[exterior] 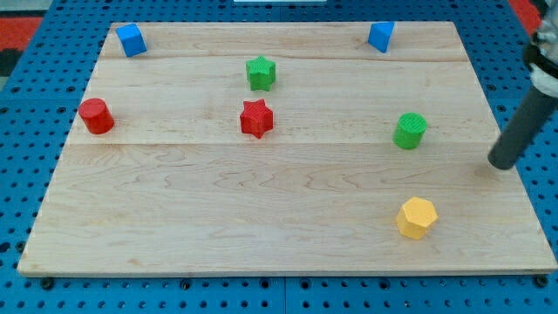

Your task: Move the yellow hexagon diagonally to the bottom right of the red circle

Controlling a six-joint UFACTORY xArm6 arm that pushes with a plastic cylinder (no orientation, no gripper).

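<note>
The faceted yellow hexagon lies on the pale wood-grain worktop at the view's bottom right; the smooth red circle sits far left; my tip, a matte dark rod with no pincer, rests upper right of the hexagon, apart.

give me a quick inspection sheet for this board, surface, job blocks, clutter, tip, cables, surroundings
surface: pale wooden board, flat, lying on a blue pegboard.
job's things: yellow hexagon at the view's bottom right; red circle at the view's left edge, far apart from it.
clutter: red star mid-board; green star just above it; green cylinder above the hexagon; blue blocks at the top left and top right.
hand: none fitted; my tip rests near the board's right edge, up and to the right of the yellow hexagon, touching no block.
cables: nothing seen.
surroundings: blue pegboard all round; red patches at the top corners.
</note>
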